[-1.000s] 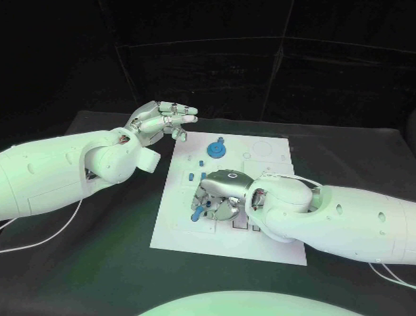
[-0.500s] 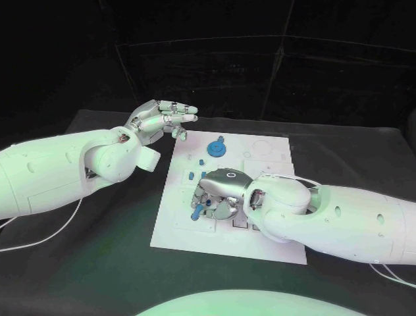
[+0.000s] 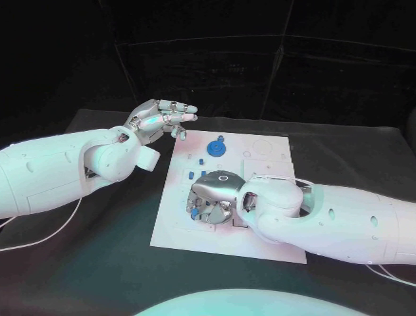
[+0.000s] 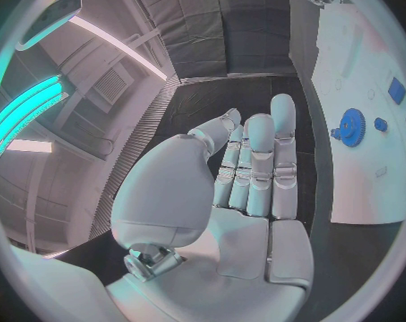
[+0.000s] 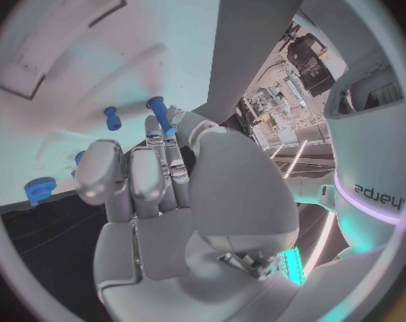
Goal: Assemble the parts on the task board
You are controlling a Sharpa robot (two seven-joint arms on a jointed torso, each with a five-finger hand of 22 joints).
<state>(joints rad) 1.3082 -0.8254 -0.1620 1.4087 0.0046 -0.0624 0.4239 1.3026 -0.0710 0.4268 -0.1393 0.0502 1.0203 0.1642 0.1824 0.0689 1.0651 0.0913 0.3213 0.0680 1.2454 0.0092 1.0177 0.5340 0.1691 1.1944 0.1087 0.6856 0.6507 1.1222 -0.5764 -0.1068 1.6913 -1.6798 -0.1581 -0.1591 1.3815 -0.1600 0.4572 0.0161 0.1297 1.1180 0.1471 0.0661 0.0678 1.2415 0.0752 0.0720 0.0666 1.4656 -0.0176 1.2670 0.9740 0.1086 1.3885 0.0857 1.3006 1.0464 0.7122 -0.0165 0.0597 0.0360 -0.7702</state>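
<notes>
The right hand (image 3: 211,201) is part open and holding nothing, a small blue plastic peg (image 5: 160,112) near its fingertips, over the white task board (image 3: 265,247); a tilt risks jamming. The left hand (image 3: 158,118) is hovering, holding nothing, its fingers loosely apart.

The right hand (image 3: 212,197) hides the task board (image 3: 265,148) beneath it.

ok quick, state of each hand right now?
Left hand: open, holds nothing, raised beside the task board.
Right hand: raised over the board; part open, holds nothing.

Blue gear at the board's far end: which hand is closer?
Left. The left hand hovers off the board's far-left corner beside the blue gear; the right hand works mid-board, nearer the robot.
</notes>
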